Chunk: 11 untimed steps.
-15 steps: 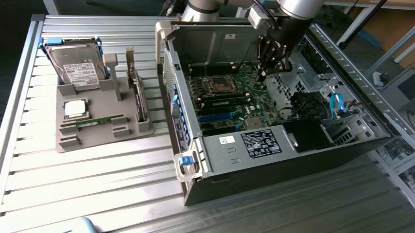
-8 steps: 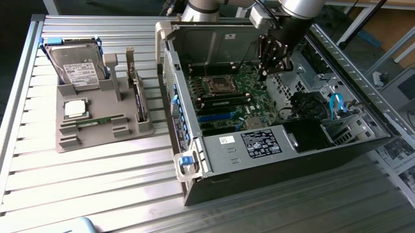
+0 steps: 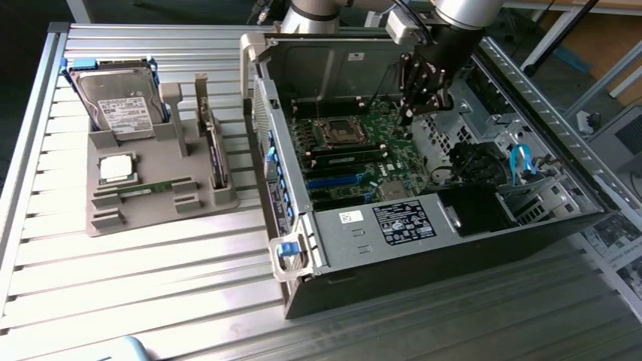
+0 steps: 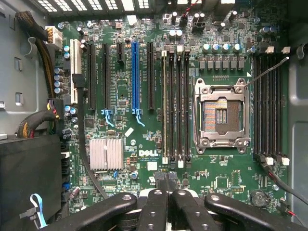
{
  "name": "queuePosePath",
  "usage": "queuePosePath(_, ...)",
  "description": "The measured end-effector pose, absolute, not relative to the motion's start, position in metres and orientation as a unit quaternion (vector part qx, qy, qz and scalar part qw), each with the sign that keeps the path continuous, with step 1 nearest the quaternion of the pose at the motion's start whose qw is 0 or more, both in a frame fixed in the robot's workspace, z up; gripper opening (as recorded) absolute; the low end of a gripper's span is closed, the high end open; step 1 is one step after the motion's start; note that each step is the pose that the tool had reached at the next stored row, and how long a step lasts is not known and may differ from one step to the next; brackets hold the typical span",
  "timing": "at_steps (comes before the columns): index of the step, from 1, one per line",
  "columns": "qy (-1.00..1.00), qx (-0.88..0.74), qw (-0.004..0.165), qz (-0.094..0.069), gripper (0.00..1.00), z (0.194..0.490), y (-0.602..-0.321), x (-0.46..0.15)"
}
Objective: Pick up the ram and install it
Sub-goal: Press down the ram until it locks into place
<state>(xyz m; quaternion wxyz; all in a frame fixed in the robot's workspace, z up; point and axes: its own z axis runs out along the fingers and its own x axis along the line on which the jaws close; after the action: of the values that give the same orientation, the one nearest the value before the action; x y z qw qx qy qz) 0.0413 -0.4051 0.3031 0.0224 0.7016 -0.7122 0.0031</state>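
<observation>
A ribbed metal tabletop (image 3: 150, 286) of parallel aluminium slats carries two things. An open computer case (image 3: 422, 256) lies on its side with the motherboard facing up. Just beside the case, on the exterior view's left of it, sits a grey holder tray (image 3: 105, 222), apart from the case wall, resting flat on the slats.

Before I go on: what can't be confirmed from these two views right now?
- Wrist view: a stick fills one memory slot; its seating is too small to judge.
</observation>
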Motion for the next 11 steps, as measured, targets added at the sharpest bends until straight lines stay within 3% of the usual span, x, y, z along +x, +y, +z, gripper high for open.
queuePosePath(11, -0.728, 0.685, 0.022, 0.003, 0.11, 0.3030, -0.4051, 0.0408)
